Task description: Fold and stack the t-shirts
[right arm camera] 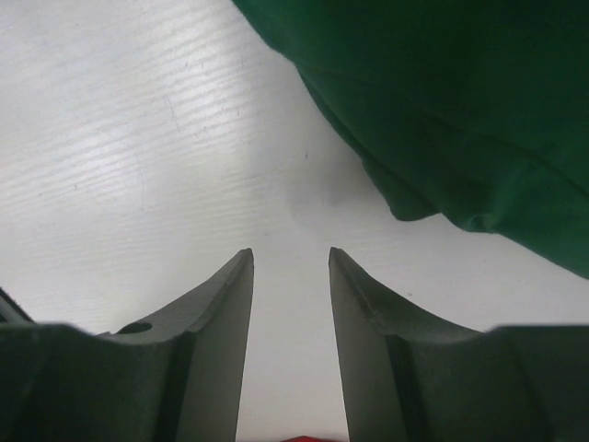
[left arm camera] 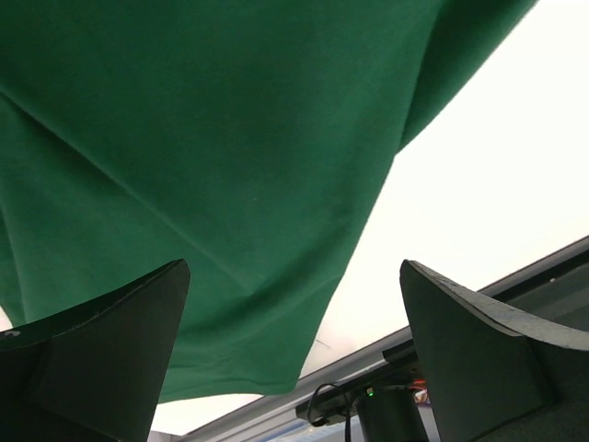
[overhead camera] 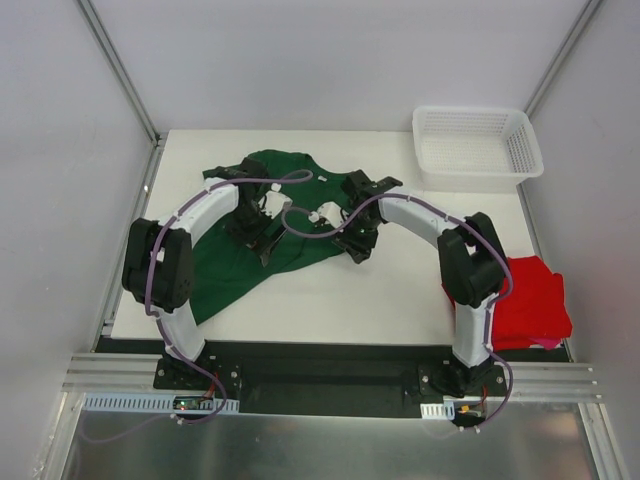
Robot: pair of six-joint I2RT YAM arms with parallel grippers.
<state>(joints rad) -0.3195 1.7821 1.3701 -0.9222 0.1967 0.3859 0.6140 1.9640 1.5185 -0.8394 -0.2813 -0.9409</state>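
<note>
Top view: the dark green t-shirt [overhead camera: 228, 268] lies spread on the white table [overhead camera: 390, 300], running from the centre out toward 10 o'clock, with one tail trailing toward 7 o'clock and ending near the table's near edge. The bright red t-shirt [overhead camera: 535, 295] sits bunched at 4 o'clock, hard against the right edge; I cannot tell whether it overhangs. A white mesh basket [overhead camera: 470, 176] stands in the 1 o'clock corner. Open room: bare table at 6 o'clock between the two arm bases, and a strip from the centre toward 3 o'clock. The left gripper [left arm camera: 293, 267] hangs over green cloth with its jaws spread wide and nothing between them. In its wrist view the shirt's hem crosses toward 5 o'clock, with bare table and the near rail beyond it. The right gripper [right arm camera: 290, 252] hangs over bare table with its jaws parted by a narrow gap and gripping nothing. A rolled green edge lies just off toward 10 o'clock, not touching the fingers. Hidden: the arms and cables cover the green shirt's middle, so its collar and sleeves are hard to make out. The right arm's elbow cuts off the red shirt's left side.
</note>
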